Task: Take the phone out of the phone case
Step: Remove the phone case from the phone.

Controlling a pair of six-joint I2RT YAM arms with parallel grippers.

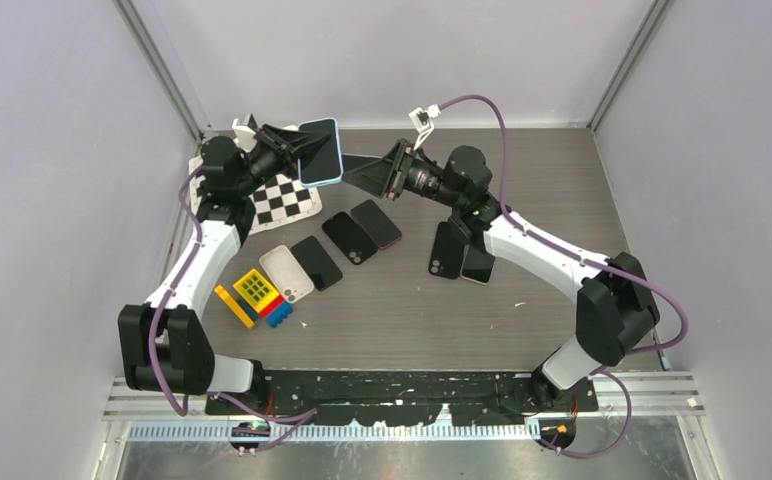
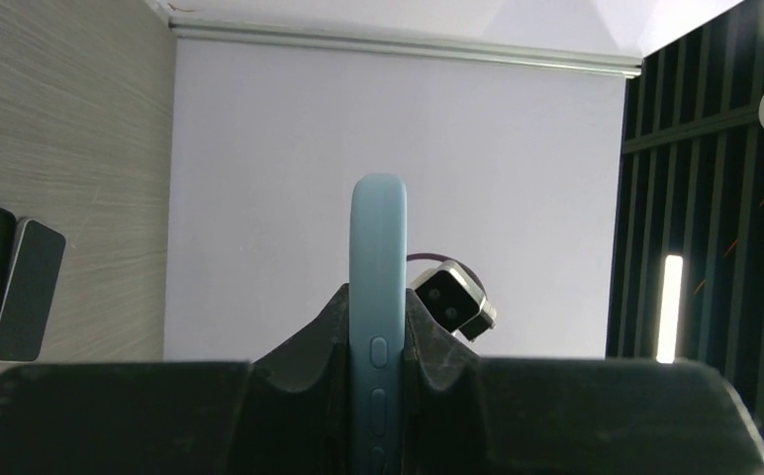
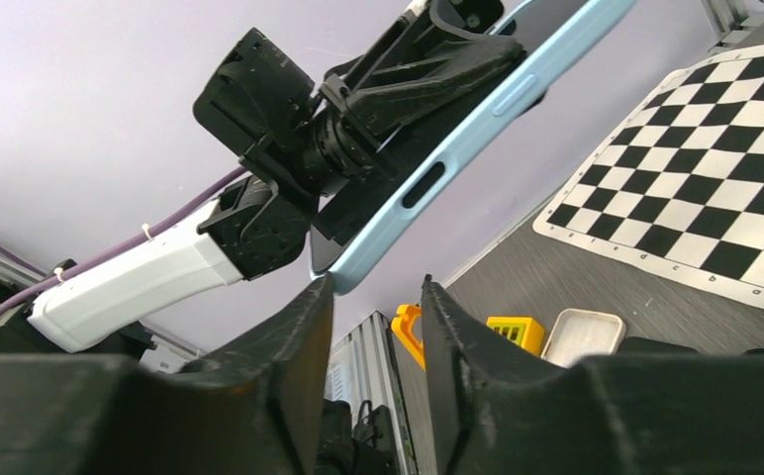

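The phone (image 1: 320,150) sits dark-faced in a light blue phone case (image 2: 378,247) and is held up in the air at the back of the table. My left gripper (image 2: 378,332) is shut on it, and the case's button edge (image 3: 477,109) runs between the fingers. My right gripper (image 3: 376,297) is open, with nothing between its fingers. Its left fingertip (image 3: 321,292) is right at the case's lower corner (image 3: 350,277). From above, the right gripper (image 1: 350,172) points left at the phone's right edge.
A checkerboard sheet (image 1: 287,198) lies under the left arm. Several dark phones (image 1: 350,237) and a white case (image 1: 286,273) lie in a row mid-table, and two more phones (image 1: 449,250) lie under the right arm. Coloured toy blocks (image 1: 257,292) sit front left.
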